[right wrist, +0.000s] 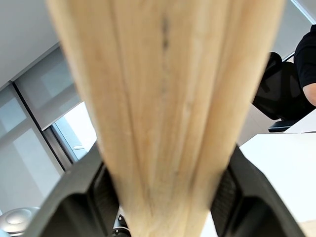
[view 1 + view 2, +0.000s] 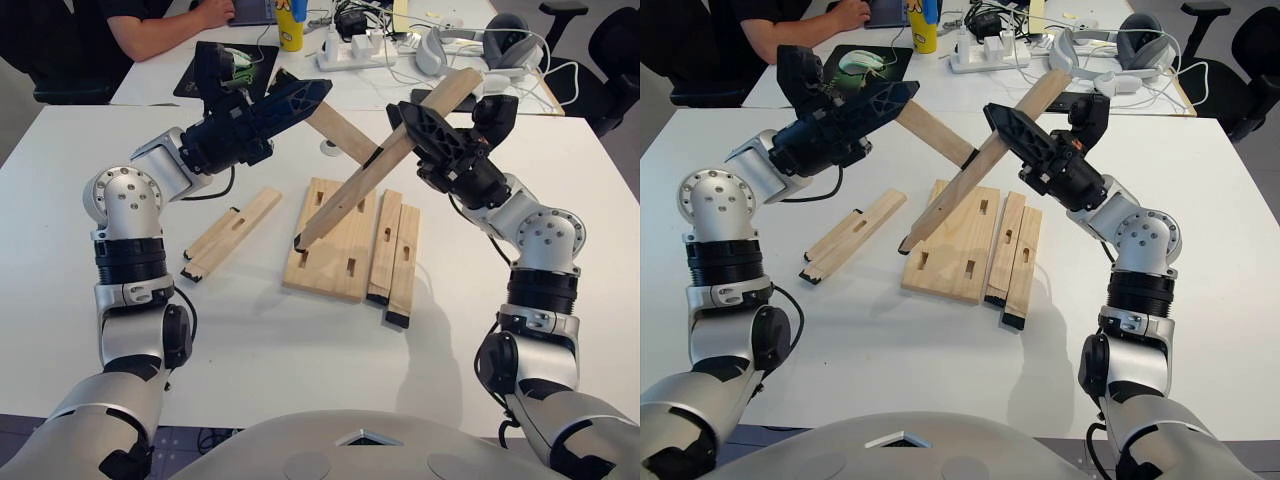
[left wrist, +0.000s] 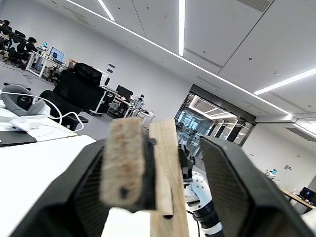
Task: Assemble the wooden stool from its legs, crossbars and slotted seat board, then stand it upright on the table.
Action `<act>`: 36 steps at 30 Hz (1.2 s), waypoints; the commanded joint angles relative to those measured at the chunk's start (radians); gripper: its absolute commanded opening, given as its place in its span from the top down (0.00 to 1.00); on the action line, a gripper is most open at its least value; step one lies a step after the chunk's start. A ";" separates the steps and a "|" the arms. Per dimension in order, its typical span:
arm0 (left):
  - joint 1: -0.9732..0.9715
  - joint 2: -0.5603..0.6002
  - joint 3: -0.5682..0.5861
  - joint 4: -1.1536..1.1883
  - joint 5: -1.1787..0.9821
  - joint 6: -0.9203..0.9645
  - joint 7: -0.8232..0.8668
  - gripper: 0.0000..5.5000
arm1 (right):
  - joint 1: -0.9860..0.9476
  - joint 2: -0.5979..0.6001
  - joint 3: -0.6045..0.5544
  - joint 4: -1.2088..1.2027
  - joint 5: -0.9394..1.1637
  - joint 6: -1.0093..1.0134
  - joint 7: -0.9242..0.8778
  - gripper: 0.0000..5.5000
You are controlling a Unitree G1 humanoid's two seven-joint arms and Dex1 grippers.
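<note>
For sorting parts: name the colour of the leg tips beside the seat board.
The leg tips are black; clearest in the left eye view.

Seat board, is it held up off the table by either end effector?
No, the seat board lies flat on the table, while the left end effector and right end effector each grip separate wooden bars above it.

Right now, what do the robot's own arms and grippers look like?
The left arm and right arm match: rounded silver-grey joint shells dotted with small holes, joined by black ribbed rings. A thin black cable loops beside each forearm. The left gripper and right gripper are black, each with two long, tapered, textured fingers.
</note>
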 commanded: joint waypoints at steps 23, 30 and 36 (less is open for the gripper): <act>0.013 0.232 0.174 0.181 0.092 -0.137 -0.054 0.15 | 0.137 -0.236 0.069 -0.218 -0.223 -0.185 0.190 0.62; 0.047 0.218 0.168 0.158 0.088 -0.150 -0.040 0.15 | 0.209 -0.207 0.106 -0.253 -0.284 -0.280 0.182 0.62; 0.053 0.214 0.156 0.148 0.088 -0.145 -0.037 0.15 | 0.229 -0.186 0.138 -0.247 -0.339 -0.365 0.183 0.62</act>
